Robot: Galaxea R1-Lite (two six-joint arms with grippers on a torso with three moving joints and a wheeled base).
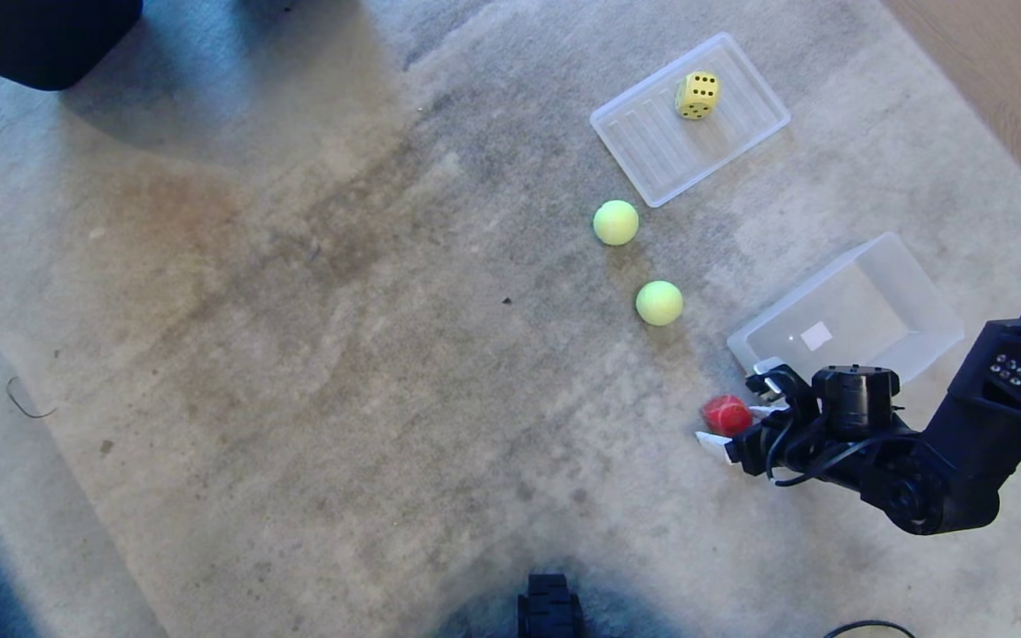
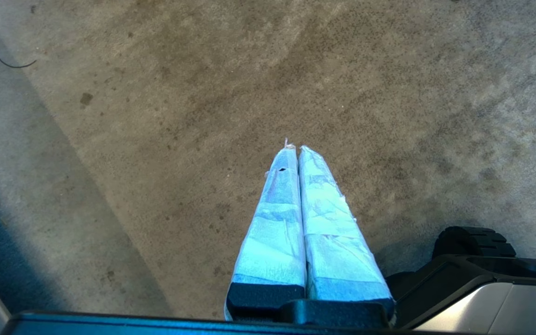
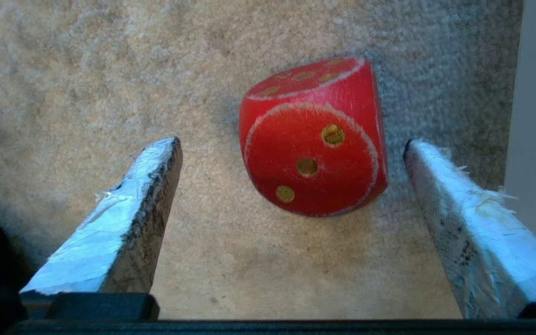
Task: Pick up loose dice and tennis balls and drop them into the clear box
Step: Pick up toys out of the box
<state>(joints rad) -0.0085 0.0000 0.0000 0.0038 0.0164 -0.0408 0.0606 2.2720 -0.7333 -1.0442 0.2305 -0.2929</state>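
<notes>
From the head view, the right tool (image 1: 735, 424) sits low over the carpet (image 1: 298, 354) just beside the clear box (image 1: 847, 306), its fingers spread wide around the red die (image 1: 726, 414); two tennis balls (image 1: 658, 302) lie farther from the box. The left wrist view shows the left tool (image 2: 294, 148) pressed closed, empty, above bare carpet. The right wrist view shows the red die (image 3: 312, 137) resting on the carpet between the fingers (image 3: 151, 186), neither clearly touching it.

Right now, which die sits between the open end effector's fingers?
The red die on the carpet by the right end effector; the yellow die rests on the lid.

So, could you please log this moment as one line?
right gripper: open, straddling red die on carpet | left gripper: shut, parked | clear box: empty
</notes>
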